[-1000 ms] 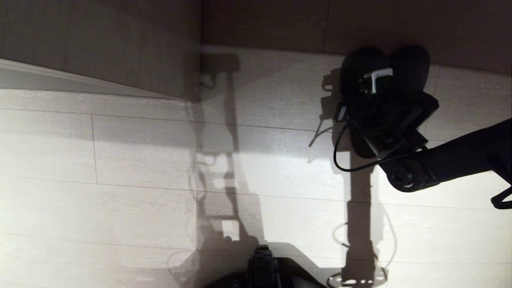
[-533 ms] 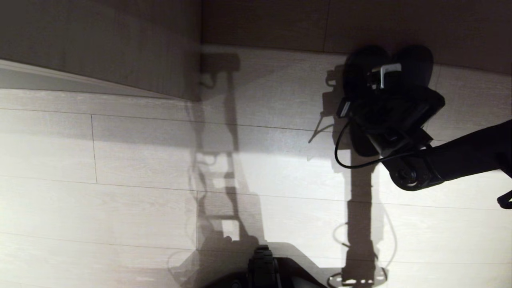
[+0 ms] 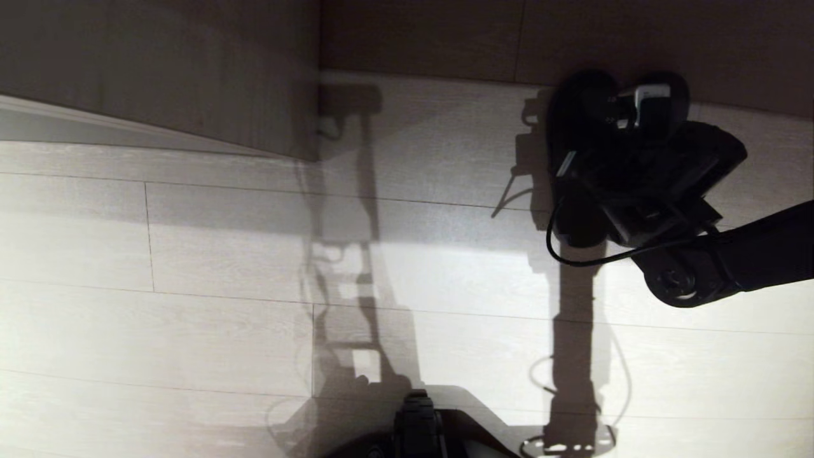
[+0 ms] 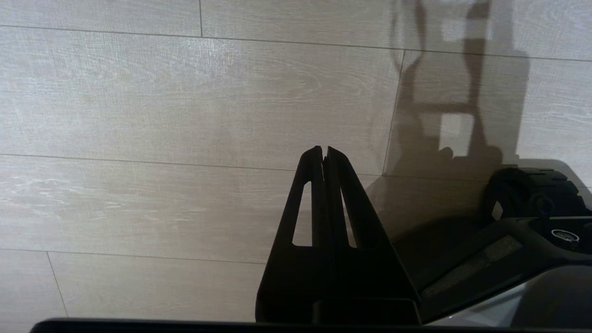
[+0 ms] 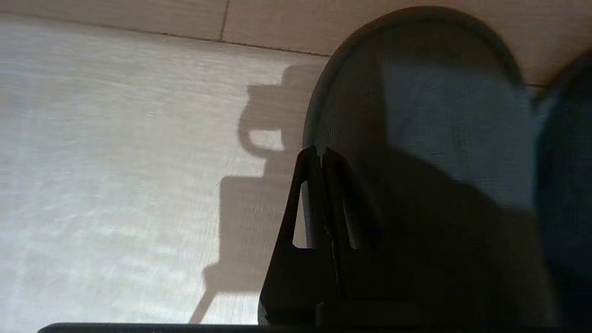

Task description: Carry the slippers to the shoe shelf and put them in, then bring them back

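On my left, a dark beige wood-grain panel [image 3: 159, 70] stands at the far edge of the pale plank floor [image 3: 222, 254], its lower edge slanting toward an upright corner; I cannot tell whether it belongs to the shoe shelf. My left gripper [image 4: 323, 150] is parked low beside my base [image 4: 532, 217], pointing at bare floor, its two fingers pressed together with nothing between them. In the head view, shadows of my frame fall across the middle planks, and the front of my base shows at the near edge.

Further right, the slippers [image 3: 588, 102] lie side by side on the floor, toes toward the dark panel behind them, close to the line where floor meets panel. My right arm [image 3: 750, 254] reaches in from the right edge, and its wrist hangs over the pair, covering most of them. My right gripper [image 5: 321, 152] has its fingers closed flat against each other, gripping nothing. In the right wrist view its tips sit at the edge of one slipper's broad toe band [image 5: 439, 115]; whether they touch it I cannot tell. The second slipper [image 5: 566, 162] shows just beside the first.
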Controlling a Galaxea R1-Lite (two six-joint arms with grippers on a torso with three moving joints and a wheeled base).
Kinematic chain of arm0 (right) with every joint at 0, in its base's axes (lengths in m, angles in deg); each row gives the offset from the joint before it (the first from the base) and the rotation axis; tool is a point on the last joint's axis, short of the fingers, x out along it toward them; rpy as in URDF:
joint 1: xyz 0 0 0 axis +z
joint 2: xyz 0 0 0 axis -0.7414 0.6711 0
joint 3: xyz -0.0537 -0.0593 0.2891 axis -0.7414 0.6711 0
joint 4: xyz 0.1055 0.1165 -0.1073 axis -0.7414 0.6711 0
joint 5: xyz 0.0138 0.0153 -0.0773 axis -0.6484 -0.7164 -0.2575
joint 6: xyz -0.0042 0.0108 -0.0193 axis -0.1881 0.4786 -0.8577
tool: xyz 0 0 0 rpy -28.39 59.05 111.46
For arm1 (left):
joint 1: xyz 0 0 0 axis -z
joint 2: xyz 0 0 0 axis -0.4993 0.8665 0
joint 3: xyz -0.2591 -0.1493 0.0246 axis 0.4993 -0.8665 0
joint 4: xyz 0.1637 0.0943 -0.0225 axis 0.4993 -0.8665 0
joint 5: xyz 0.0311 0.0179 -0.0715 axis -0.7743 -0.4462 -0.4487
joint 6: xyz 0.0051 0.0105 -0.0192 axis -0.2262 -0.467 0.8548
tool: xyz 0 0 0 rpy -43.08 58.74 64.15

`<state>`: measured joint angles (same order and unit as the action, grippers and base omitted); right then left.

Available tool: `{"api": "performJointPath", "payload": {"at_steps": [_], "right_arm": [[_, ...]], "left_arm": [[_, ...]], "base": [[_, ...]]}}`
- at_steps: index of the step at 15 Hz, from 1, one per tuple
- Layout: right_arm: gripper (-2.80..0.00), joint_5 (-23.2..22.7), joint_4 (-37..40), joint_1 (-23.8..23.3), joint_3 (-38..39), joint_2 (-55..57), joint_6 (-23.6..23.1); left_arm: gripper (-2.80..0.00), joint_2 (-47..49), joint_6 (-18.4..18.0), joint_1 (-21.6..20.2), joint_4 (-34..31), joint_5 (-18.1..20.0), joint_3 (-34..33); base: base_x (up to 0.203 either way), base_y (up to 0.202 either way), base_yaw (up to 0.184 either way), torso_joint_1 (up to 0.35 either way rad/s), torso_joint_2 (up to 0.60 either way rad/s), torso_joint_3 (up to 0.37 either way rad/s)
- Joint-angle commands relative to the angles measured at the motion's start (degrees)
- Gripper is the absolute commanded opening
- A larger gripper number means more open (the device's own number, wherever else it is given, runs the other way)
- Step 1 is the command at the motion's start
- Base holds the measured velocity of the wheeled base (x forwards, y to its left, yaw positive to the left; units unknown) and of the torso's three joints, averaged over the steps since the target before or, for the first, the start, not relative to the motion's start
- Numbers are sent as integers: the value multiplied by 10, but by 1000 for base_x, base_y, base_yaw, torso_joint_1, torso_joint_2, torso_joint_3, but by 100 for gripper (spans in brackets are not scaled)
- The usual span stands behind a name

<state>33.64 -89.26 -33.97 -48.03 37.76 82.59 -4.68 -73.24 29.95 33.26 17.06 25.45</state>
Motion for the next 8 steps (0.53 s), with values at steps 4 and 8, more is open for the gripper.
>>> {"api": "performJointPath", "payload": {"at_steps": [4,8], "right_arm": [[-280,-9,-31,4,120,-85,-2],[-280,-17,-70,14,259,-168,-26]], "left_arm": [[-280,0,0,0,0,0,0],[-280,-1,0,0,0,0,0]], "base": [[0,0,0,0,0,0],[0,0,0,0,0,0]]}}
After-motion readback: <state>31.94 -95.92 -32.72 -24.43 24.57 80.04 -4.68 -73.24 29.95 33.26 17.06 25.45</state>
